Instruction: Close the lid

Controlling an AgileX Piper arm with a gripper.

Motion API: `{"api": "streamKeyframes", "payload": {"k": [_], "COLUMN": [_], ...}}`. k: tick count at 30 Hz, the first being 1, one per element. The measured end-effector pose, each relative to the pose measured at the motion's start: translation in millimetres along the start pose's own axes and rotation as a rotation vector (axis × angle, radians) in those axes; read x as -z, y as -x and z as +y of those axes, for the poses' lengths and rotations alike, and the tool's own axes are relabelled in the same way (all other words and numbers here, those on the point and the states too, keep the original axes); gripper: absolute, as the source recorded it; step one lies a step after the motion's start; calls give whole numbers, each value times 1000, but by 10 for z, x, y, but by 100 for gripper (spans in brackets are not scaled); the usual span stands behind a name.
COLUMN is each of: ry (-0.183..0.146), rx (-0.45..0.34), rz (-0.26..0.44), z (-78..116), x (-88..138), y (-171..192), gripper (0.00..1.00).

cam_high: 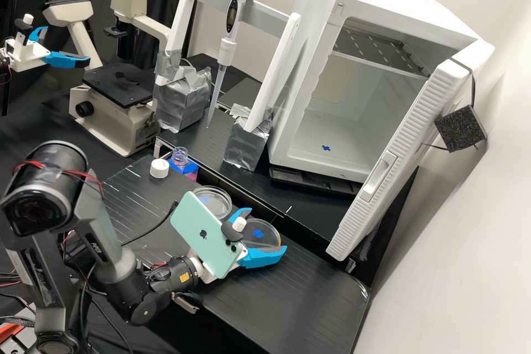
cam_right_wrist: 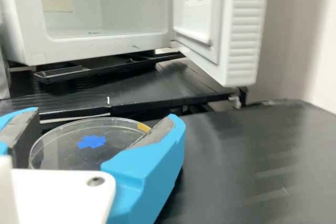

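In the high view, my gripper (cam_high: 263, 237) is low over the front bench, a blue finger on either side of a clear round dish (cam_high: 270, 230) with a blue mark. From the wrist, the gripper (cam_right_wrist: 105, 116) likewise has its fingers around the dish (cam_right_wrist: 65, 153); contact between pads and rim cannot be told. A second clear round dish (cam_high: 220, 206), also with a blue patch, lies close behind and to the left. Which piece is a lid cannot be told.
An uncapped bottle (cam_high: 179, 157) stands in a blue holder beside a white cap (cam_high: 159, 168). Behind are a pipette (cam_high: 225, 52) on its stand, a microscope (cam_high: 119, 83) and a white cabinet (cam_high: 310, 144). Its open door (cam_high: 395, 163) hangs over the bench's right side.
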Motion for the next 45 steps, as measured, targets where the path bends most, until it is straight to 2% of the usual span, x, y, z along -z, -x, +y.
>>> {"api": "streamKeyframes", "payload": {"k": [4,11,18,25,39,41,45], "ry": [-26,-30,27,51,134,143,138], "rx": [-20,-30,35,130,268,265,242], "rz": [17,84,217,287,340,334,305], "z": [35,-7,-115,-239,-453,-474,-473], "x": [76,249,484,575,587,576,540], "y": [92,210,244,240,178,151,113], "gripper": [0,0,0,0,0,0,0]}}
